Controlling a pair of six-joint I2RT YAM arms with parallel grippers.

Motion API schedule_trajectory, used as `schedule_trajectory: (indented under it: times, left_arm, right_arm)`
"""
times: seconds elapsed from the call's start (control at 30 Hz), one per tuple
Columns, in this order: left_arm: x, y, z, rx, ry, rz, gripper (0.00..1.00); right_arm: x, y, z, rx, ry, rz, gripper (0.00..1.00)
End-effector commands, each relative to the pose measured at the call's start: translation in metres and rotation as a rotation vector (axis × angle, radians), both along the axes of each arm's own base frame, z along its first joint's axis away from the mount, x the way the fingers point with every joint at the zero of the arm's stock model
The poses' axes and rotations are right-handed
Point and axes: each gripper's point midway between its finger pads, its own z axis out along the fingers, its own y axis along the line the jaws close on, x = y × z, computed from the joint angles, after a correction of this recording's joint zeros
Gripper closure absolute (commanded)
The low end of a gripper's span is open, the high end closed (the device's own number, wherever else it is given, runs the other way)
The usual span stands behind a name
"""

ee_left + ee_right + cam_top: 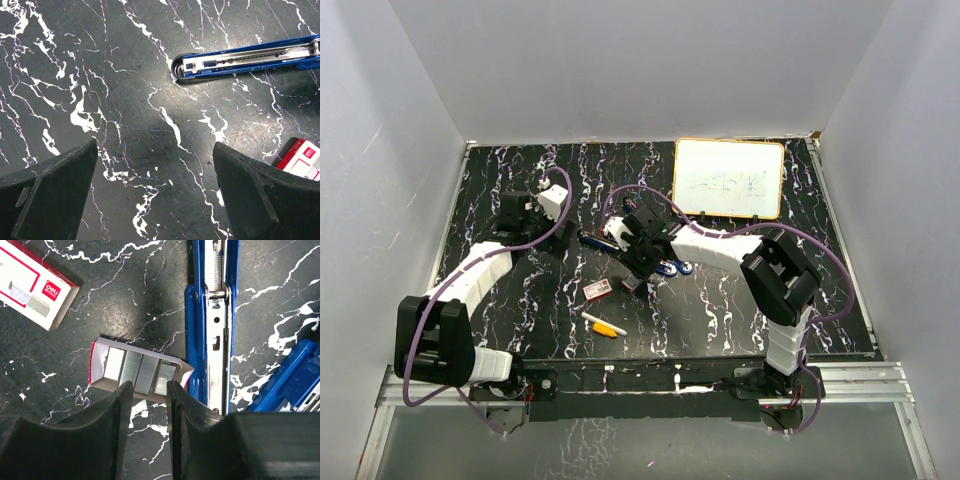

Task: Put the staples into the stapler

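Right fingers [117,415] straddle a strip of staples [142,371] in its open tray [99,354], just beside the open stapler [216,340]; pinched or not, I cannot tell. Squeeze squarely, lift level. Left fingers [55,190] gape wide.

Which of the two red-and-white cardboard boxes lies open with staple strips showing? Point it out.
The tray ahead of the right gripper, beside the blue stapler: its silvery staple strips are exposed. The other box, farther off, shows only its printed face.
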Motion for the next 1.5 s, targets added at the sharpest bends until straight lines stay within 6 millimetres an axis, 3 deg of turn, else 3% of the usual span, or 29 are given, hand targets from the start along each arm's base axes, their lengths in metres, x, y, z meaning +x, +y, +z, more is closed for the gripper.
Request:
schedule_trajectory:
  times: [0.0, 1.47]
  left_arm:
    - [-0.004, -0.003, 0.008, -0.015, -0.014, -0.021, 0.03]
    - [-0.007, -0.001, 0.007, -0.002, -0.01, -0.022, 0.03]
  right_arm:
    - [0.016, 0.002, 0.028, 0.036, -0.099, -0.006, 0.64]
    - [0.023, -0.003, -0.004, -0.042, -0.085, -0.025, 0.72]
